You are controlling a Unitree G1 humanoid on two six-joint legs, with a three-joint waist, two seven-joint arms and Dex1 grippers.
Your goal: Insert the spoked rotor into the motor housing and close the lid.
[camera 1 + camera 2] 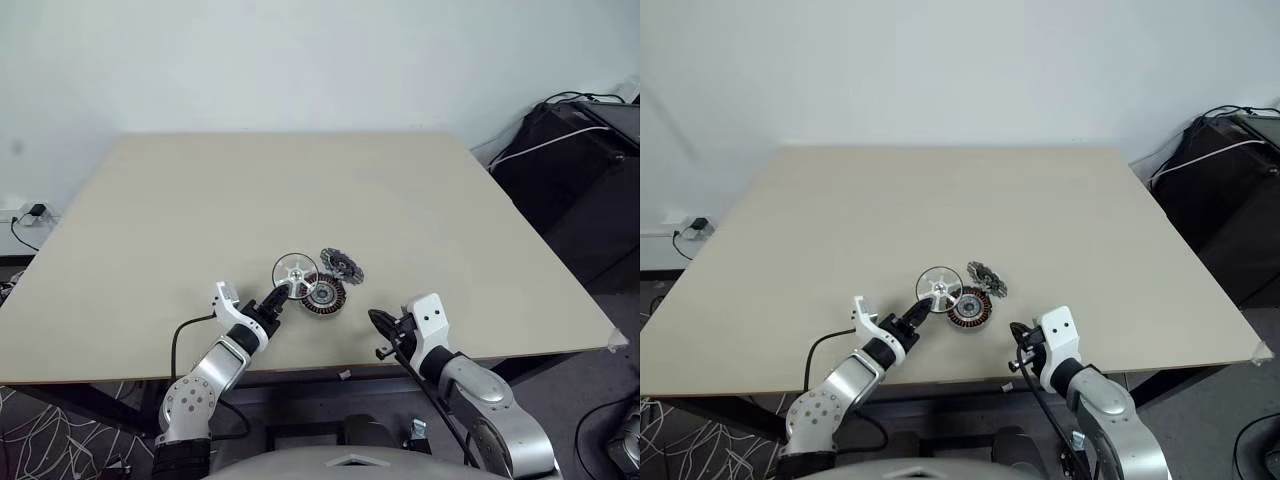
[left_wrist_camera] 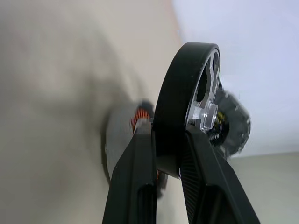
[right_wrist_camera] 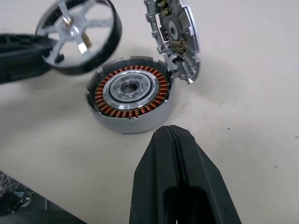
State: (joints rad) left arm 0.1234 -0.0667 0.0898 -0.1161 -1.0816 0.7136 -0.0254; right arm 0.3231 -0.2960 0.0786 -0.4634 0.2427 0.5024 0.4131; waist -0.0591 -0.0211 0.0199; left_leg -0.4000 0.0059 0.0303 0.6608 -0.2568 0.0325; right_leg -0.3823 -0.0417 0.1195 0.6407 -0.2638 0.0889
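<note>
L gripper (image 1: 281, 299) has its jaws clamped on the rim of the spoked rotor (image 1: 296, 273), held tilted just above the motor housing (image 3: 130, 95) on the desk (image 1: 300, 190). R gripper (image 3: 172, 135) jaws shut, empty, near the housing; lid (image 3: 180, 37) leans against housing's far side.

Even, bright light – soft shadows on table (image 1: 300, 190); left wrist view motion-blurred.

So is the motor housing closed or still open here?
Open: the motor housing shows bare copper windings, the lid leans beside it, and the left gripper holds the rotor outside it.
</note>
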